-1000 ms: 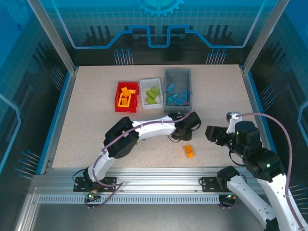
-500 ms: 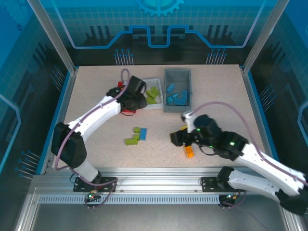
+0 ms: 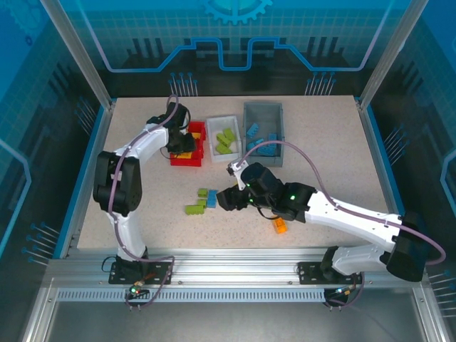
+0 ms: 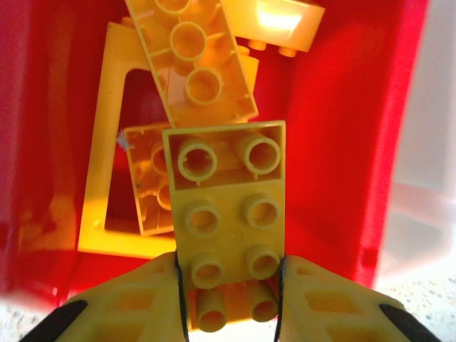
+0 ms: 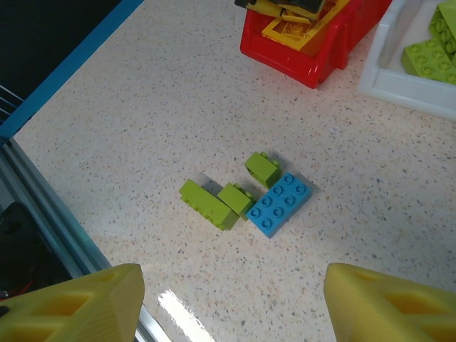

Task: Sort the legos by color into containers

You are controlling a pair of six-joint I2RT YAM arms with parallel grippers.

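Release looks like the step in hand for the left fingers (image 4: 121, 303), which pinch an orange brick (image 4: 228, 214) by one end, its hollow studs facing the wrist camera, over the red bin (image 4: 335, 142). It is best to open only once the brick hangs low inside the walls, since hard glossy plastic will probably bounce off the orange pieces heaped there. The right fingers (image 5: 78, 306) stand wide apart and hold nothing, above three lime green bricks (image 5: 214, 203) and a flat studded blue brick (image 5: 279, 204) huddled together on the speckled table (image 5: 142, 107) — lifting one cleanly means straddling it squarely without nudging its neighbours.
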